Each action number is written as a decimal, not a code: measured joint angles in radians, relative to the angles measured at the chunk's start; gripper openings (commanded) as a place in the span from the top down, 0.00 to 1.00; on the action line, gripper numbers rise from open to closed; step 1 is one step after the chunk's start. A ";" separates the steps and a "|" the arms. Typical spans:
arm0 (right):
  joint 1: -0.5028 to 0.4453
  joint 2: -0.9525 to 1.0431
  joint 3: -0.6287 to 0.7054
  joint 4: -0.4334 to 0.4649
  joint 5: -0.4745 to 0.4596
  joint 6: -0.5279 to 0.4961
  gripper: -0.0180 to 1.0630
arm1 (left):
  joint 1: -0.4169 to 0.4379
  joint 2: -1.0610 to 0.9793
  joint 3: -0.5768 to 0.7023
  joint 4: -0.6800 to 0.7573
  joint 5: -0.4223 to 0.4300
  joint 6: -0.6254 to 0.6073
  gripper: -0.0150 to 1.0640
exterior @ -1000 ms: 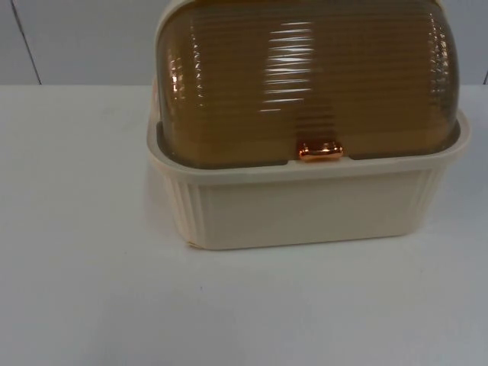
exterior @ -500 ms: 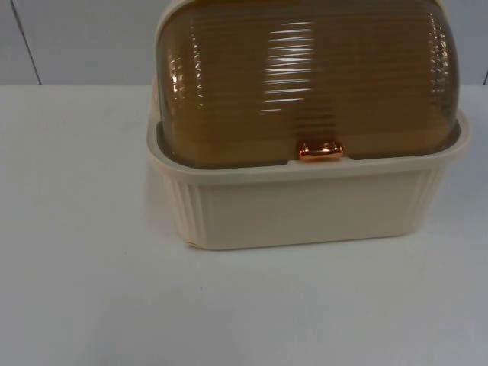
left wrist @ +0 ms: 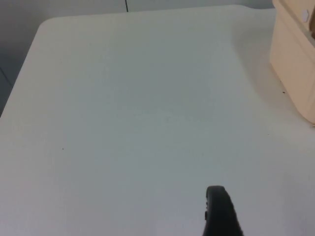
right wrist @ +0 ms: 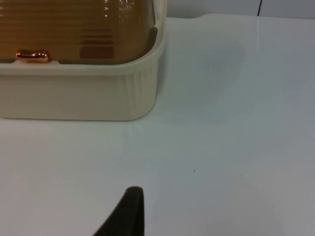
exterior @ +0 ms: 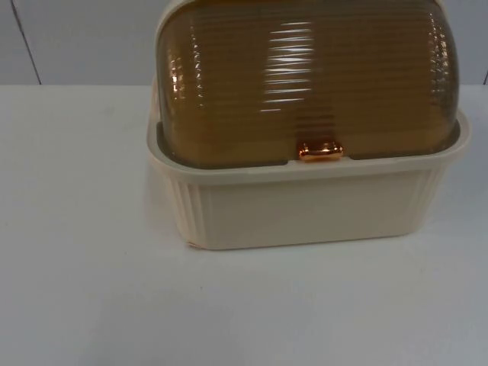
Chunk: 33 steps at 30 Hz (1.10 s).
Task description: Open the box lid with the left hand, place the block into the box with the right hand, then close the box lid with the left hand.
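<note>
We are at step one: the box [exterior: 305, 206] lid [exterior: 305, 76] is closed. Left gripper [left wrist: 219, 211] must reach the copper handle [exterior: 320, 151]; jaw states we cannot tell.

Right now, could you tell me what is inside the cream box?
The box is shut under its amber ribbed lid. Through it a darker shape shows faintly; what it is cannot be told.

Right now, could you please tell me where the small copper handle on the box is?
The copper handle sits at the front lower edge of the closed amber lid, just above the cream box rim, slightly right of centre in the top view.
</note>
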 measured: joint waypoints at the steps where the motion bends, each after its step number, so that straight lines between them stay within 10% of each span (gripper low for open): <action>1: 0.000 0.000 0.000 -0.009 0.000 0.019 0.02 | 0.000 0.000 0.000 0.000 0.000 0.000 0.53; 33: 0.000 0.000 0.000 -0.044 -0.002 0.066 0.02 | 0.000 0.000 0.000 0.000 0.000 0.000 0.53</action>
